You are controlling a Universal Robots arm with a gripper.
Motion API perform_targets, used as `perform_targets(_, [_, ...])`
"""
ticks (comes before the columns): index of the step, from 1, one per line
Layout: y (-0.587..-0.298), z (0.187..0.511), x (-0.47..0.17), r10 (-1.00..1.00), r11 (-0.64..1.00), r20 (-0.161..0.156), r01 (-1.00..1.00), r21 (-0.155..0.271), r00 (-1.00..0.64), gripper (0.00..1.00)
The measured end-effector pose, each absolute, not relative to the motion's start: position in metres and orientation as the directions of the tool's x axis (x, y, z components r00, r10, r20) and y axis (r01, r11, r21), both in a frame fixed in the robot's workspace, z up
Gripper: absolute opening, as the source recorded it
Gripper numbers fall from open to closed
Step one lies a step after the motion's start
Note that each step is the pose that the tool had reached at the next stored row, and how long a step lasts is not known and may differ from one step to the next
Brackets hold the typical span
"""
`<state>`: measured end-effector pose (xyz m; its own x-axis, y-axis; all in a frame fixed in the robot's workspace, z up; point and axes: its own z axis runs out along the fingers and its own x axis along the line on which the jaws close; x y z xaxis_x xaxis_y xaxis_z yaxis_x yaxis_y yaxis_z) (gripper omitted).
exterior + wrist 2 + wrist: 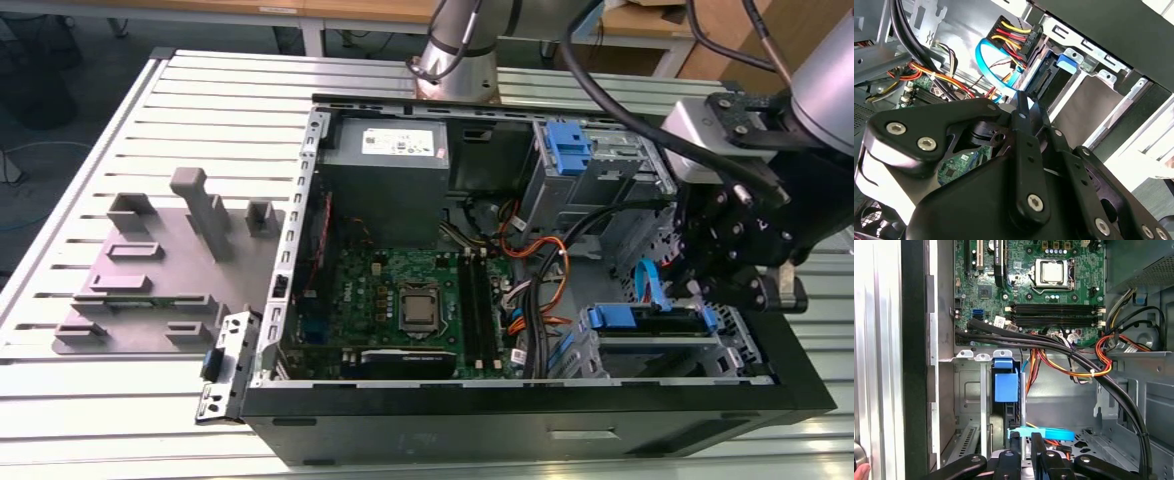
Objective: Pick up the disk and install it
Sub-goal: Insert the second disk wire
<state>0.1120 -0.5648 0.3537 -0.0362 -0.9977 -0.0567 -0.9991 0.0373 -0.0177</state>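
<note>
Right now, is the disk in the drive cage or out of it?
In: the disk sits edge-on in the drive cage, blue tab at the opening, pincer close by. Fully seated: cannot tell.

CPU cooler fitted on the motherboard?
No, the CPU sits bare on the motherboard in the first wrist view, its metal lid uncovered.

A robotics lab or test workshop: a slotted aluminium table (160, 100) carries an opened computer case (534, 425), its boards and cables bare, beside a grey jig plate (147, 290). A robot arm (461, 50) rises from the table's far edge, with wooden desks (360, 12) behind.
</note>
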Motion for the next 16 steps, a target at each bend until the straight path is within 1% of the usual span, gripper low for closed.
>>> perform_targets(16, [-0.5590, 0.3535, 0.1142, -0.998, 0.036, -0.057, -0.999, -0.018, -0.035, 0.24])
